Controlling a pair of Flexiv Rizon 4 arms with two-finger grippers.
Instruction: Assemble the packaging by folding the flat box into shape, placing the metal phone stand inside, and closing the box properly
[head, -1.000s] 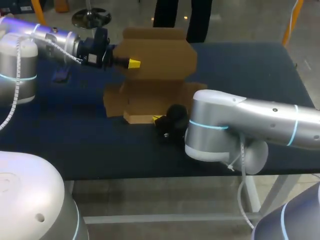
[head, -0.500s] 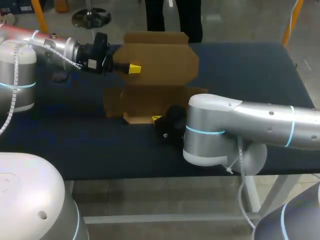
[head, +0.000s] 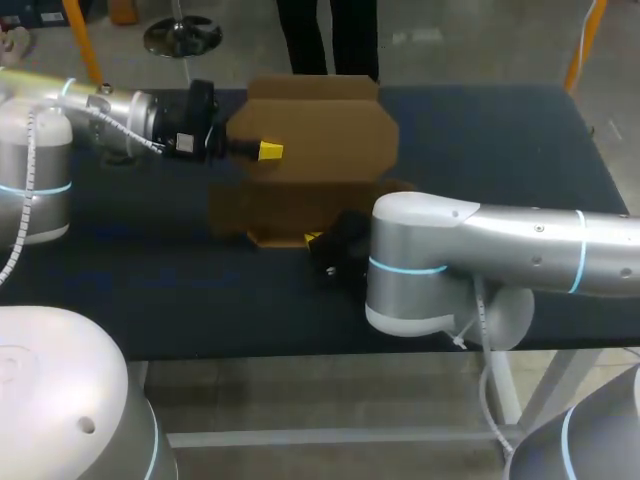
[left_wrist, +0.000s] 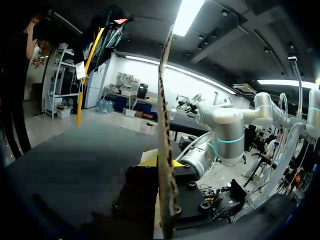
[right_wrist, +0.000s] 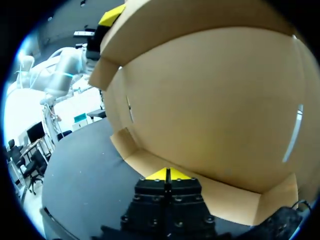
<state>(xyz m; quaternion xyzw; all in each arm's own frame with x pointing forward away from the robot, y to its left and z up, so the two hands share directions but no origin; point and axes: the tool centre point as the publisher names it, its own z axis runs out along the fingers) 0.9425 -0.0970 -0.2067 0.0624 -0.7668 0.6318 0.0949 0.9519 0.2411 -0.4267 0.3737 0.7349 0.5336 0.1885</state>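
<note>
a table (head: 505, 140) with a dark, navy-black top spans the view, its near edge a thin pale strip above a light metal frame. directly on it, about the middle and toward the far side, rests a brown cardboard box (head: 320, 140), half folded: its base lies flat on the dark surface, a low front wall stands raised, and a large panel stands upright behind.
</note>
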